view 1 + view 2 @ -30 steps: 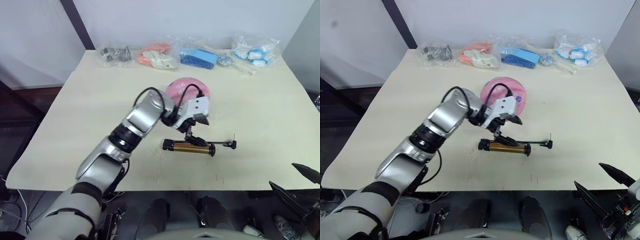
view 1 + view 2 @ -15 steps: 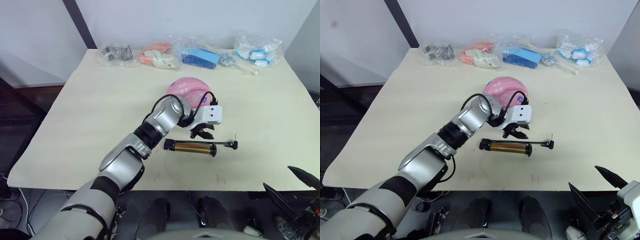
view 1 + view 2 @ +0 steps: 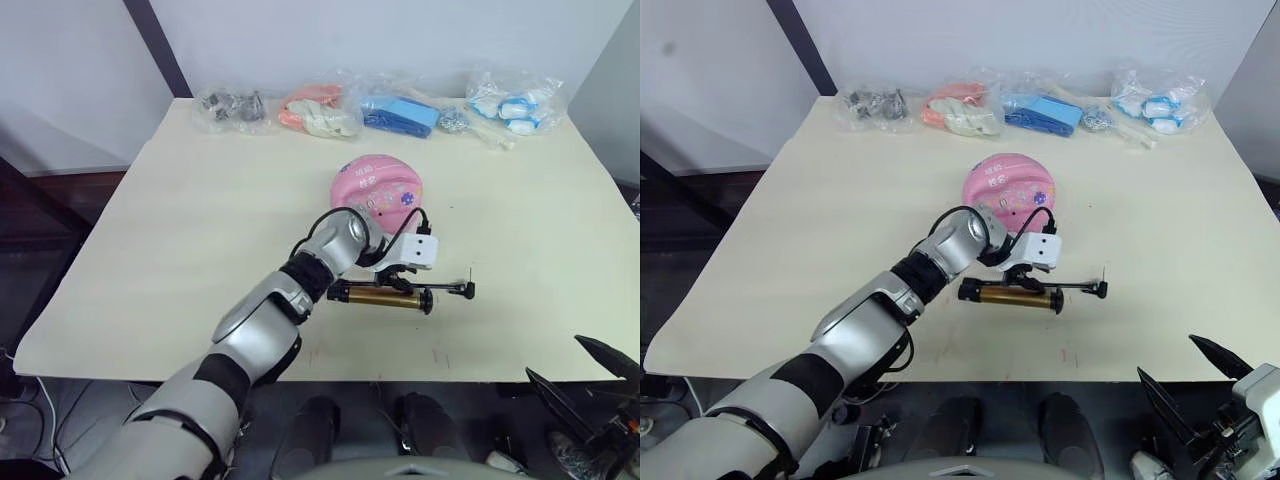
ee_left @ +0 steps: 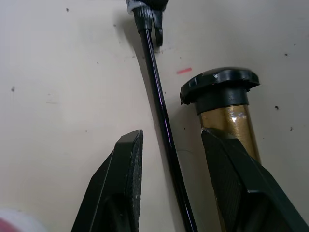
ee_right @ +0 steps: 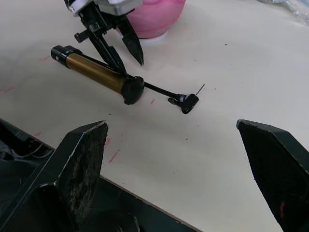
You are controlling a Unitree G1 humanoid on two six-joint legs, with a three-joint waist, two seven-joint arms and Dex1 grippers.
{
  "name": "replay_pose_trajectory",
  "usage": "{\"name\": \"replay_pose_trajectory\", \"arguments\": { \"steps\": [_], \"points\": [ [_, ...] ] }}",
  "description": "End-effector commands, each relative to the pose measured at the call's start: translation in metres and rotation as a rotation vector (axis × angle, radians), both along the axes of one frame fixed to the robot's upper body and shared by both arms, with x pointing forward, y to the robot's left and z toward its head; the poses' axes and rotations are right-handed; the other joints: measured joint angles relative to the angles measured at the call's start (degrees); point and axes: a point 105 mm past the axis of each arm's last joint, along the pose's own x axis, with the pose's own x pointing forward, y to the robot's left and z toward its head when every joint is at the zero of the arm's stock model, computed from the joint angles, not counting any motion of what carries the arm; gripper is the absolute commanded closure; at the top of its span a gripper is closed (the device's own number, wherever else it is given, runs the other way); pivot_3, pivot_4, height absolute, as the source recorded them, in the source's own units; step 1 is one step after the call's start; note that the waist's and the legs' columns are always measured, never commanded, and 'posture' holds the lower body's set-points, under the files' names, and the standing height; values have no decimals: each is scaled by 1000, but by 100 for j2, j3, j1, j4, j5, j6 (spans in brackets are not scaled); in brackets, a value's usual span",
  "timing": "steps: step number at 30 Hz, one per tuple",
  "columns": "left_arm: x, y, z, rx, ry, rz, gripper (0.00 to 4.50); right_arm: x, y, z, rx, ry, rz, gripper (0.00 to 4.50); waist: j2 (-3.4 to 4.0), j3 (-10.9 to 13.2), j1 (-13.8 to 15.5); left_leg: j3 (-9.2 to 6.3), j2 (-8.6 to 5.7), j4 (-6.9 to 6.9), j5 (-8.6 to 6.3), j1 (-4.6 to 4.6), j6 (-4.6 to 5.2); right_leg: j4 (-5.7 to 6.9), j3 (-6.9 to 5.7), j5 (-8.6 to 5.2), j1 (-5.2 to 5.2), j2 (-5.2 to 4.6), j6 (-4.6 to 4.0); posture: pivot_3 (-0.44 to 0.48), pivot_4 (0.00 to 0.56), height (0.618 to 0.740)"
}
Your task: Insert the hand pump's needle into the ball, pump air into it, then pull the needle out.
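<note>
The left claw [image 4: 169,188] is down on the hand pump [image 3: 380,295], its fingers apart and straddling the thin black hose [image 4: 161,125], one finger against the gold barrel just below the black end cap; whether it grips anything is hard to make out. The pump lies flat on the surface [image 3: 180,220], the needle [image 5: 201,89] at its right end. The ball [image 3: 377,186] sits just beyond. The right claw [image 5: 183,179] hangs wide open off the near right edge. Clear bags [image 3: 400,108] line the far edge.
</note>
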Motion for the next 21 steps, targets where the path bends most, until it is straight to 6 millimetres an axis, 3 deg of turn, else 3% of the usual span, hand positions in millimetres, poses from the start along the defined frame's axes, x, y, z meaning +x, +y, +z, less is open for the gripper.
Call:
{"name": "replay_pose_trajectory", "arguments": {
  "steps": [1,11,14,16,17,21],
  "points": [
    [2,-10,10,-11,-50,-35,2447,-1,4,6,-4,-27,13,0,0,0,0,0,0,0,0,0,0,0,0,0,0,0,0,0,150,740],
    [0,-22,-4,21,-74,-46,2447,-6,5,7,-6,-19,15,0,-2,1,1,-1,-3,0,0,-1,1,-1,0,-1,0,-1,2,0,150,740],
    [0,-21,-11,46,-76,-50,3268,-7,5,8,-5,-17,11,0,-2,1,-6,-1,-2,0,0,1,1,1,0,-1,0,0,3,0,150,740],
    [1,-19,-15,59,-78,-44,4222,-7,5,8,-5,-15,11,0,-2,1,-3,-1,-2,0,0,1,1,1,0,-1,0,0,4,0,150,740],
    [1,-19,-17,62,-79,-42,4452,-7,5,8,-5,-14,11,0,-2,0,0,0,-2,1,0,1,1,1,0,-1,1,-1,4,0,150,740],
    [3,-17,-18,60,-83,-34,4452,-6,5,8,-1,-12,12,0,-2,0,1,0,-3,2,-1,2,1,0,0,0,3,-1,7,0,150,740]
  ]
}}
